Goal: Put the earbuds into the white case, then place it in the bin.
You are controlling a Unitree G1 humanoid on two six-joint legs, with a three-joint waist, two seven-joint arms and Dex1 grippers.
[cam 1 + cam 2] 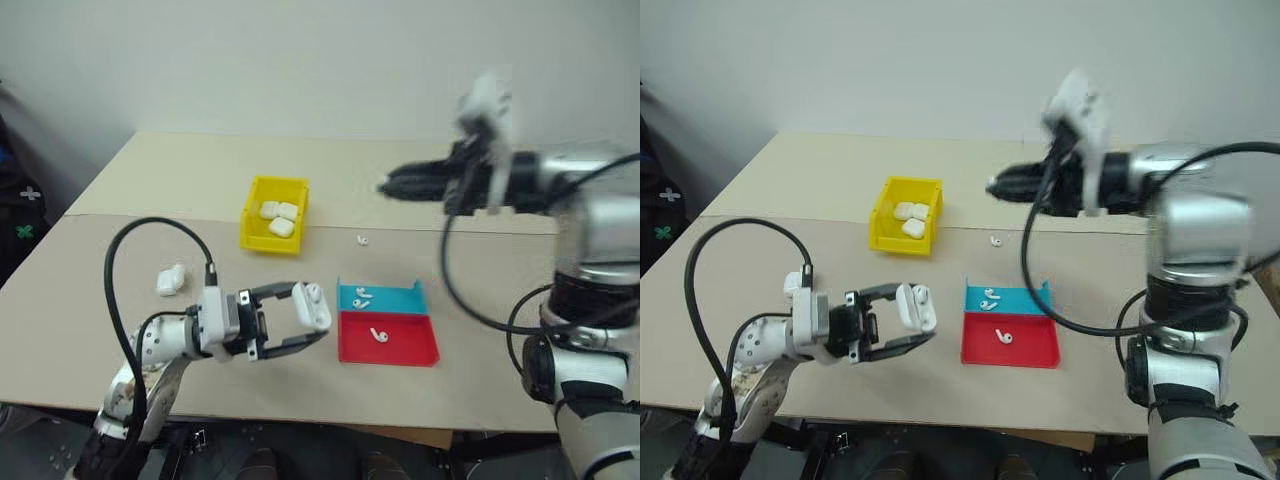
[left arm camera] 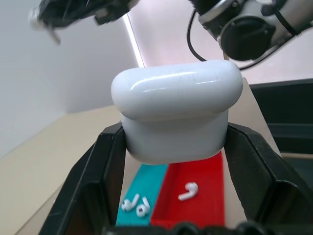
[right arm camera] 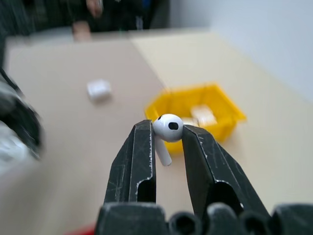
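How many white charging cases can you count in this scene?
5: three in the yellow bin, one loose on the table, one held in the left gripper. Others may lie hidden.

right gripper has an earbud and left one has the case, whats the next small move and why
Probably bring the right gripper, shut on an earbud, down toward the white case that the left gripper holds above the table, lid open, since the two are far apart.
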